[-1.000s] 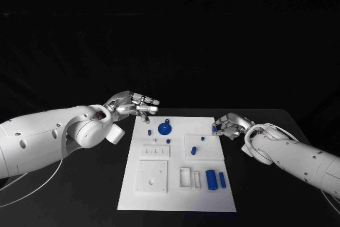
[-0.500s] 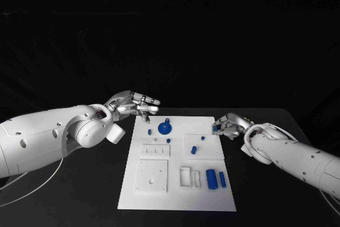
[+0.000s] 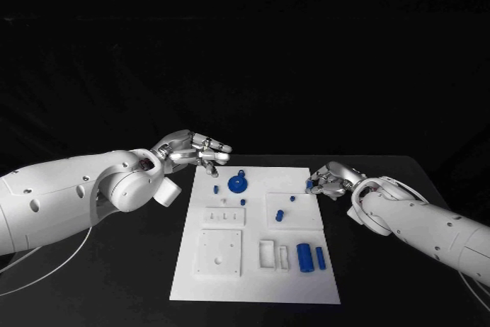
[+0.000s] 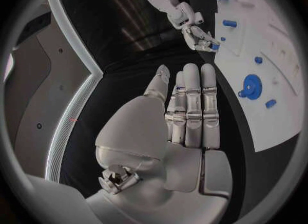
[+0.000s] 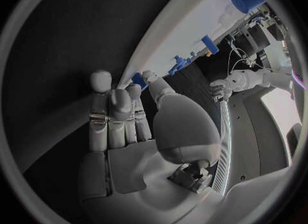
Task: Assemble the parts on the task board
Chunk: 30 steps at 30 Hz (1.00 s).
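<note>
The white task board (image 3: 255, 284) lies mid-table. On its far half sit a round blue disc part (image 3: 237, 183) and small blue pegs (image 3: 279, 215); two blue cylinders (image 3: 304, 257) lie near its front right. My left hand (image 3: 194, 152) hovers over the board's far left corner, fingers straight and side by side (image 4: 192, 106), holding nothing. At the board's right edge, my right hand (image 3: 330, 179) pinches a small blue part (image 3: 309, 184) at its fingertips. That part also shows in the left wrist view (image 4: 215, 45) and beside the thumb tip (image 5: 138, 78).
White raised blocks (image 3: 221, 254) and a slotted block (image 3: 274, 256) sit on the board's near half. Black table (image 3: 388, 299) surrounds the board on both sides.
</note>
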Each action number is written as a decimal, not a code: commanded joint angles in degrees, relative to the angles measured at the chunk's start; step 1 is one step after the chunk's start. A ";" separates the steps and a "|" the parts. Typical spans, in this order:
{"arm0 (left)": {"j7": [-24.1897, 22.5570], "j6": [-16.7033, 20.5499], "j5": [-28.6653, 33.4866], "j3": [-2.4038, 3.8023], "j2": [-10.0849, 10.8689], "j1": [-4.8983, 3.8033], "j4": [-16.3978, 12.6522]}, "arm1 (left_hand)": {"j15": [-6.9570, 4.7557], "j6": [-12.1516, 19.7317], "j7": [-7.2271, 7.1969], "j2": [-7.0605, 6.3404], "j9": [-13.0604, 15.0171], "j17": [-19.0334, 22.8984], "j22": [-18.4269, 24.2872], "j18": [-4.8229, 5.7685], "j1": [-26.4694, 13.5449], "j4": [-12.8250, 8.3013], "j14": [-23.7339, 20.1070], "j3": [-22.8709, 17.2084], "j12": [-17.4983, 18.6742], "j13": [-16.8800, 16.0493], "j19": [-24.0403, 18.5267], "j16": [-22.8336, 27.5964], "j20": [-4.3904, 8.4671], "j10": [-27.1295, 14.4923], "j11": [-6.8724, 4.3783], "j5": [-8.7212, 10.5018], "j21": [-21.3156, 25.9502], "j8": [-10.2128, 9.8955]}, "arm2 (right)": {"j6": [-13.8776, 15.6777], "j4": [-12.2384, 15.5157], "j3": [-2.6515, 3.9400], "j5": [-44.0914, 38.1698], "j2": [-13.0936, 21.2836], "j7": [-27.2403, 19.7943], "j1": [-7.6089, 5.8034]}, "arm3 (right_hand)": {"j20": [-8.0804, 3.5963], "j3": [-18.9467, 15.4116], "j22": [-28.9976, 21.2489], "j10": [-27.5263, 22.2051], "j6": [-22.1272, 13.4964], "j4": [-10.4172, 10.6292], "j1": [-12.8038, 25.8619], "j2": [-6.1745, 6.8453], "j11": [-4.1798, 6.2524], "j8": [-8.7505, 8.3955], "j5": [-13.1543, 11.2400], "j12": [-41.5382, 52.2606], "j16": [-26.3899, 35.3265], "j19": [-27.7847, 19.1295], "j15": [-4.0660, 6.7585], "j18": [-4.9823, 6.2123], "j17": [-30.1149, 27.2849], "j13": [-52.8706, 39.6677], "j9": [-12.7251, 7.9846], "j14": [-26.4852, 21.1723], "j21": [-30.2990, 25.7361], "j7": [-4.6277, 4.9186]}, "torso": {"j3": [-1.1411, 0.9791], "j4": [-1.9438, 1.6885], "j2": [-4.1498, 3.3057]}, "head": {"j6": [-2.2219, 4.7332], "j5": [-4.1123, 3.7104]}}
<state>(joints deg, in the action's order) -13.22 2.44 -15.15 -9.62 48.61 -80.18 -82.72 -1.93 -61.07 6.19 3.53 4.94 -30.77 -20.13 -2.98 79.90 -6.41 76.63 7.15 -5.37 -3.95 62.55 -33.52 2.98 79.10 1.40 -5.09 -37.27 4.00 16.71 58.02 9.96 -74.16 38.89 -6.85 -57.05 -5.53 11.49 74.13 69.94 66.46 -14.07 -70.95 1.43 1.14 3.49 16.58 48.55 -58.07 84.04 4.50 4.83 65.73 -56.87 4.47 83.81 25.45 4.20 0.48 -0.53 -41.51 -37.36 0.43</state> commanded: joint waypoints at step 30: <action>24.12 -2.64 -6.65 0.03 -8.58 -4.28 4.96 | -3.64 -4.42 -2.43 0.56 1.03 -8.67 -8.07 0.45 -9.16 6.70 6.54 2.21 -9.54 -4.47 5.49 -14.90 3.64 7.38 -3.31 -3.20 -7.60 0.06 | -4.54 12.85 0.32 -5.43 0.38 11.97 -7.61 | -0.70 1.81 0.19 0.37 0.41 -0.03 -0.44 0.42 0.34 0.10 -1.95 -0.16 -0.12 2.50 0.49 -0.68 0.33 -0.26 -0.21 -0.12 0.24 0.12 | 0.10 0.19 0.96 | 0.97 0.65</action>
<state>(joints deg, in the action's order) 6.73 0.59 -20.31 -9.62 40.36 -84.23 -77.97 -5.24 -65.07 3.85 4.10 5.76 -39.29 -28.02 -3.05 71.12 -0.01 83.21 9.28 -14.59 -8.27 68.12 -48.06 6.25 83.91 -1.57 -8.05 -44.67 3.71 14.32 70.15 10.27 -77.11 39.41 1.60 -64.56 -5.93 13.08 74.35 70.15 67.06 -14.08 -71.19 1.67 1.34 3.47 14.86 48.54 -58.07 84.04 4.69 4.83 66.01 -57.10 4.25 83.61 25.82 4.18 0.65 -0.36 -40.77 -36.47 0.88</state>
